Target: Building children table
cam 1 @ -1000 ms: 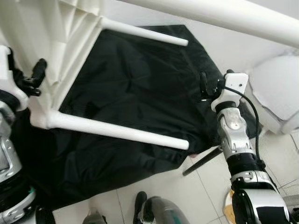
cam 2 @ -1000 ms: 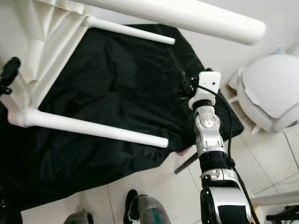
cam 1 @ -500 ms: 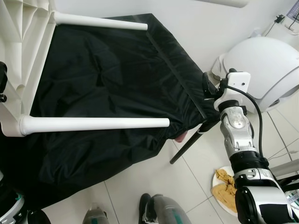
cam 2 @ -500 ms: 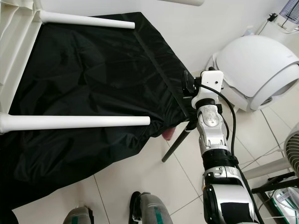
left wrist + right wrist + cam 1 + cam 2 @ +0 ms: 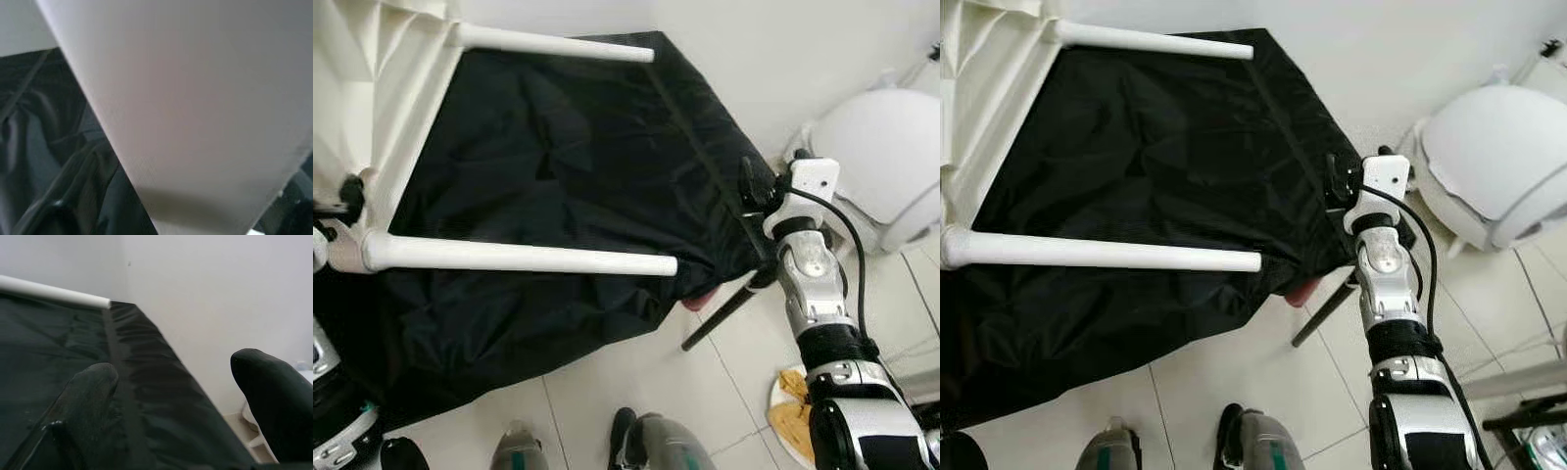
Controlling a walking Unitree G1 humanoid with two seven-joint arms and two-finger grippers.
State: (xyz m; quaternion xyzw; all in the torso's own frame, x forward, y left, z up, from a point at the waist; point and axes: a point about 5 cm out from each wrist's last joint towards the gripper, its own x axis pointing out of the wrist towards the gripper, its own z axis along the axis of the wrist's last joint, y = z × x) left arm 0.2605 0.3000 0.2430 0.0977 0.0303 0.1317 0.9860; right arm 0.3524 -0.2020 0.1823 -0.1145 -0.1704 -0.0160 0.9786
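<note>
While the white table (image 5: 382, 127) is lying tipped on the black cloth (image 5: 578, 166), its near leg (image 5: 524, 258) is pointing toward the right gripper (image 5: 181, 396), which is hovering spread and empty. Whether the left gripper (image 5: 342, 201), beside the leg's root, is gripping, I cannot tell.

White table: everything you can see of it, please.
The white table looks like matte cream plastic, tipped on its side at the robot's left, with a ribbed underside. Two round white legs stick out sideways over the black cloth: the near leg and the far leg. The left gripper sits at the corner by the near leg; its jaws cannot be read.
</note>
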